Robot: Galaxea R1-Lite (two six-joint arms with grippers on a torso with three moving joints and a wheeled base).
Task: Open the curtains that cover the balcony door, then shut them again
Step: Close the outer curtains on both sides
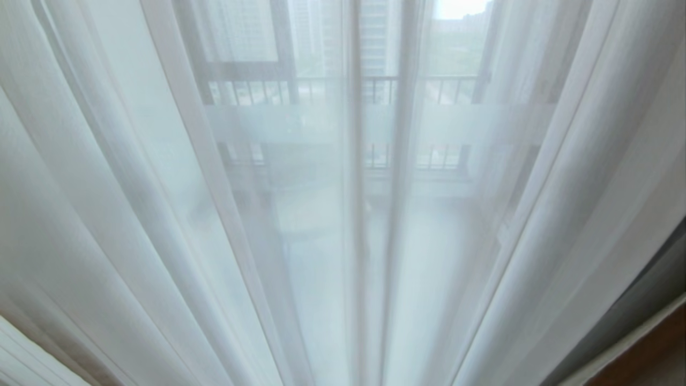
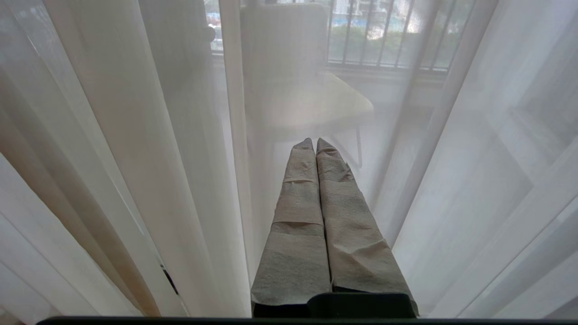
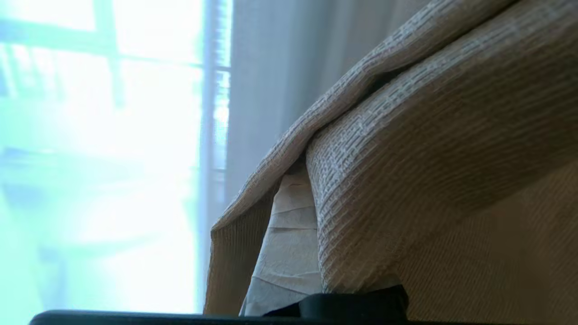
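Note:
The white sheer curtains (image 1: 134,214) hang drawn across the whole head view in vertical folds. Behind them the balcony door (image 1: 300,123) shows dimly by its frosted band. Neither arm appears in the head view. My left gripper (image 2: 314,141) is shut and empty, its taped fingers (image 2: 293,243) pointing at the sheers (image 2: 135,158) without touching them. My right gripper (image 3: 302,169) is shut on a fold of the thick beige woven drape (image 3: 429,158). That drape lies over one finger and hides the tips; the other taped finger (image 3: 289,253) shows beside it.
A balcony railing (image 1: 418,86) and tall buildings show through the sheers. A pale chair-like shape (image 2: 311,104) stands outside behind the fabric. A dark strip of drape (image 1: 643,289) and brown floor (image 1: 654,348) sit at the lower right.

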